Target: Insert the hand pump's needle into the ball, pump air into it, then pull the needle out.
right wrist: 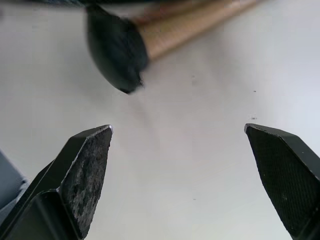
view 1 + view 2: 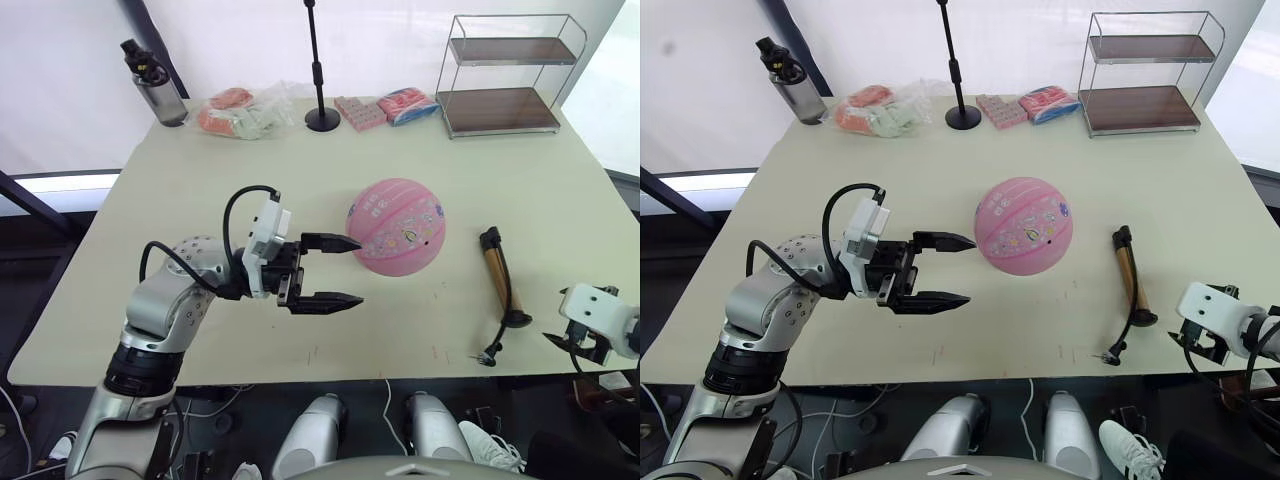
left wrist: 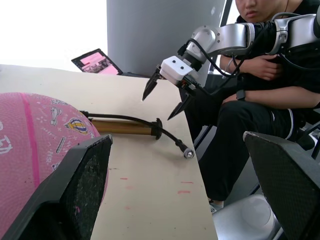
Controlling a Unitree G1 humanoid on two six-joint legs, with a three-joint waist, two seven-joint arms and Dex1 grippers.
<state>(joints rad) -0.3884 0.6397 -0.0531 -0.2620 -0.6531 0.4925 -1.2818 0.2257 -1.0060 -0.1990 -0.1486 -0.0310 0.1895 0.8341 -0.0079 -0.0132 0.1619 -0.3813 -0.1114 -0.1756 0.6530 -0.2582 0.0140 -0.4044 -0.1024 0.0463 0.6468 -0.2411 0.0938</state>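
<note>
Left hand spread wide, empty, beside round pink ball; right hand spread near slim bronze pump.

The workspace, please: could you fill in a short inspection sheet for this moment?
Surface: beige table, a few small red marks near the front edge.
Job's things: pink ball mid-table; hand pump lying flat to its right, hose end by the front edge.
Clutter: bottle, packets, black stand, wire shelf along the far edge.
Grippers: left gripper open beside the ball; right gripper open near the pump.
Cables: black cable on the left wrist.
Surroundings: seated person.
</note>
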